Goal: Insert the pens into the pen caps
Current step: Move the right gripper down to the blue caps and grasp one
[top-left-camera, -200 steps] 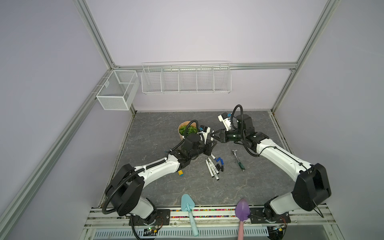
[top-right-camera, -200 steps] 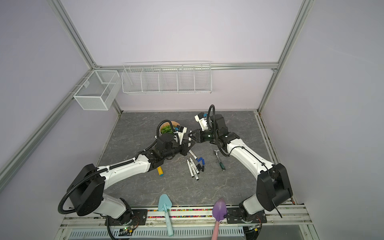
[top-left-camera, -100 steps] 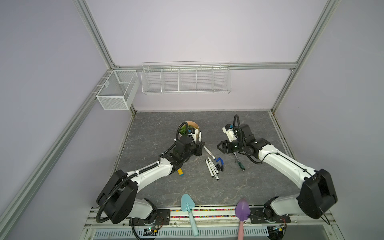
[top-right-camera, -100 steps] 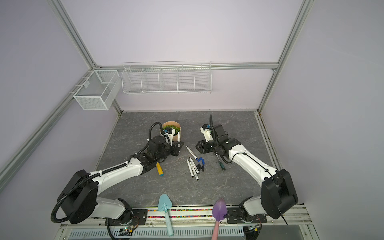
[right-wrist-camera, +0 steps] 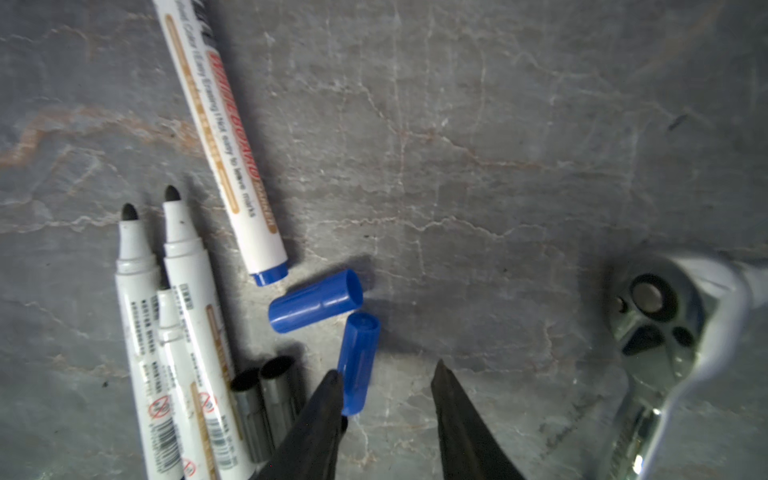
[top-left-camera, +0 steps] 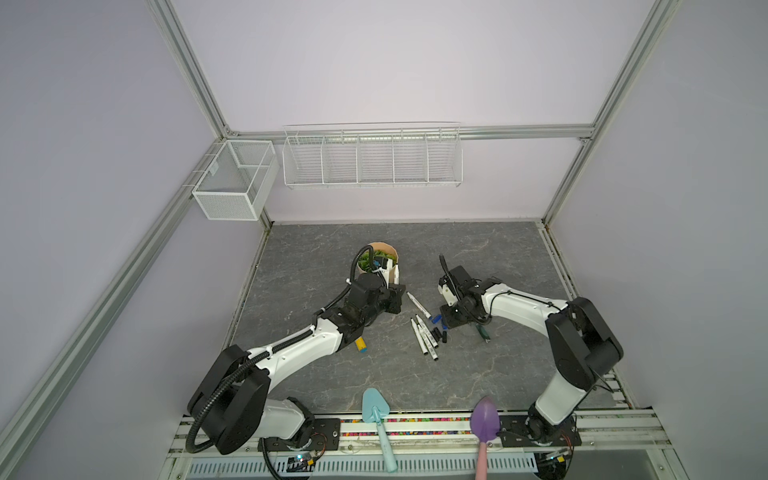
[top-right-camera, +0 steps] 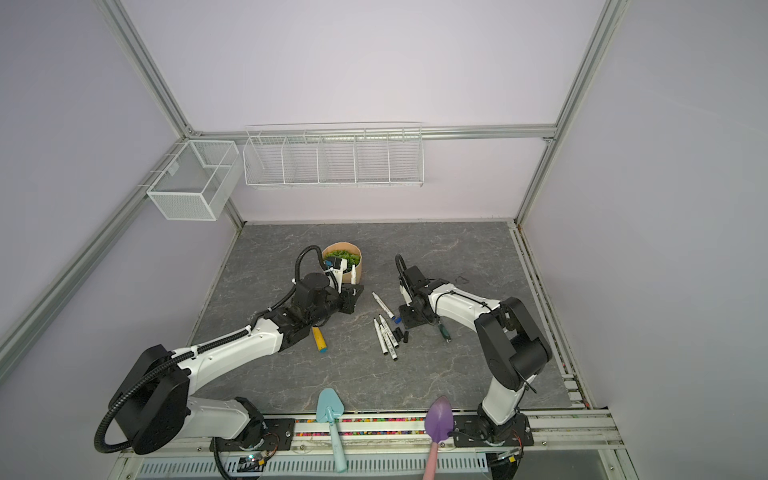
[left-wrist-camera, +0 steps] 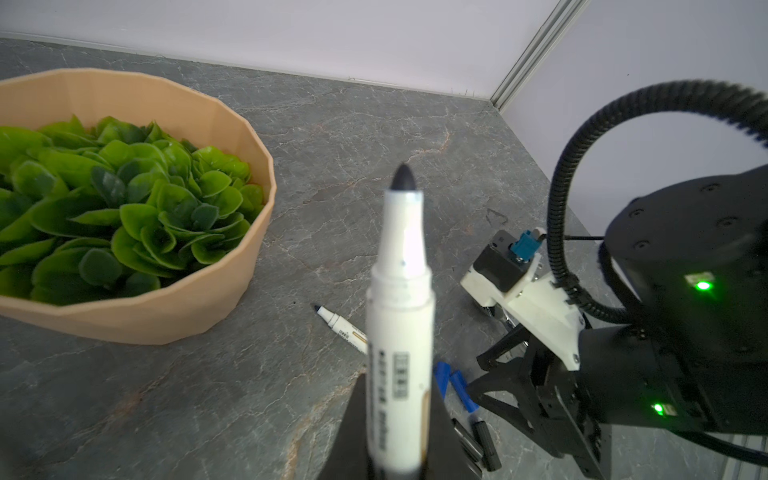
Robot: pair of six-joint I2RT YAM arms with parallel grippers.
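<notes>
grey table (top-left-camera: 374, 374); pen (right-wrist-camera: 220, 137) print readable wrist-view only.

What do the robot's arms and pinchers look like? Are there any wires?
The left arm and right arm are both smooth white shells with chunky black joints. A ribbed black cable loops over each wrist. The left gripper and right gripper are black, with pointed wedge-shaped fingers. Tiny green lights glow on the right arm's black wrist, beside a white camera block with a blue plug.

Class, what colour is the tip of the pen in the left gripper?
The pen has a black tip, clearest in the left wrist view.
</notes>
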